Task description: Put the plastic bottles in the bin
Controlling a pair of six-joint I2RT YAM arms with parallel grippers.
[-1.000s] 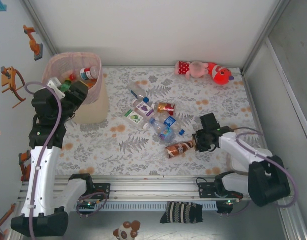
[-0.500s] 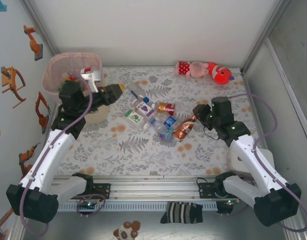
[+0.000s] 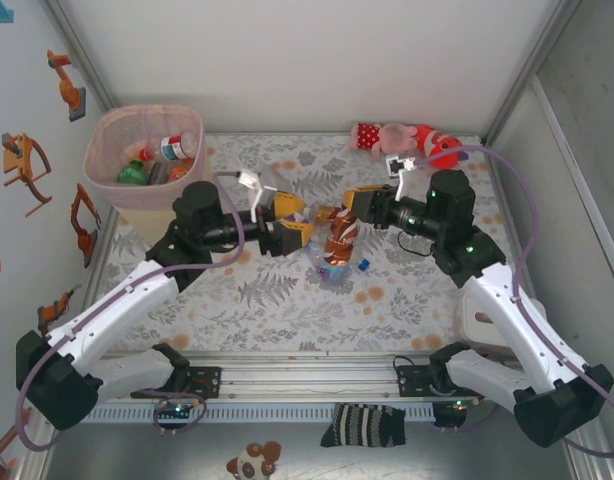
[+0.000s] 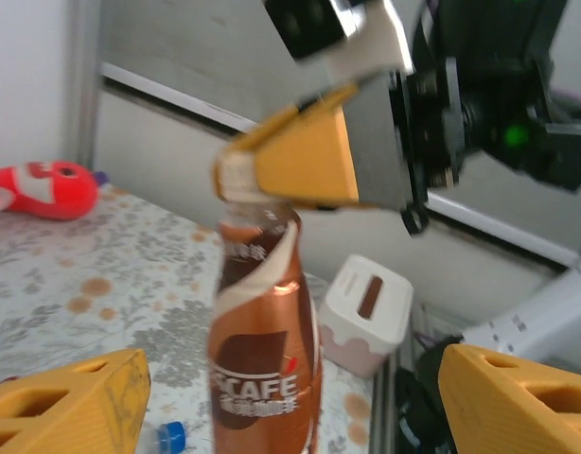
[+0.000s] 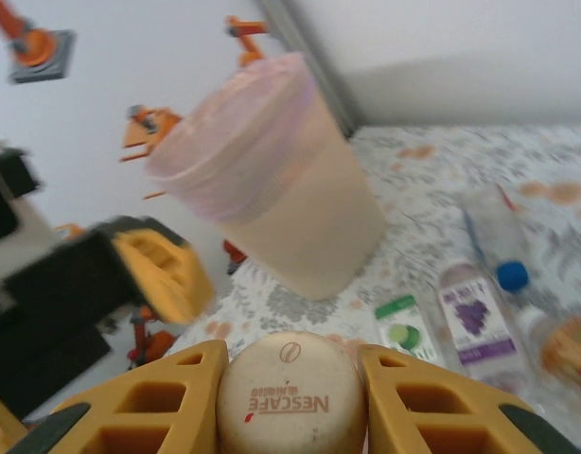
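A brown coffee bottle point(image 3: 337, 238) hangs upright over the middle of the table, my right gripper point(image 3: 355, 206) shut on its cream cap point(image 5: 290, 395). My left gripper point(image 3: 299, 224) faces it from the left, open. In the left wrist view the brown bottle point(image 4: 262, 350) stands between the wide yellow fingers point(image 4: 73, 407), touching neither. The pink bin point(image 3: 147, 110) stands at the far left with a red-labelled bottle point(image 3: 177, 147) and a green one point(image 3: 133, 172) inside. More bottles point(image 3: 325, 264) lie under the grippers, among them a green-labelled one point(image 5: 399, 331) and a purple-labelled one point(image 5: 474, 318).
A pink-and-red plush toy point(image 3: 412, 140) lies at the far right of the table. A white box with a slot point(image 4: 366, 310) sits near the right arm's base. The flowered tablecloth point(image 3: 257, 300) is bare along the near side.
My left arm swung from the bin to the table's middle, its jaws opening. My right gripper lifted the brown bottle off the table and carried it left, now upright.
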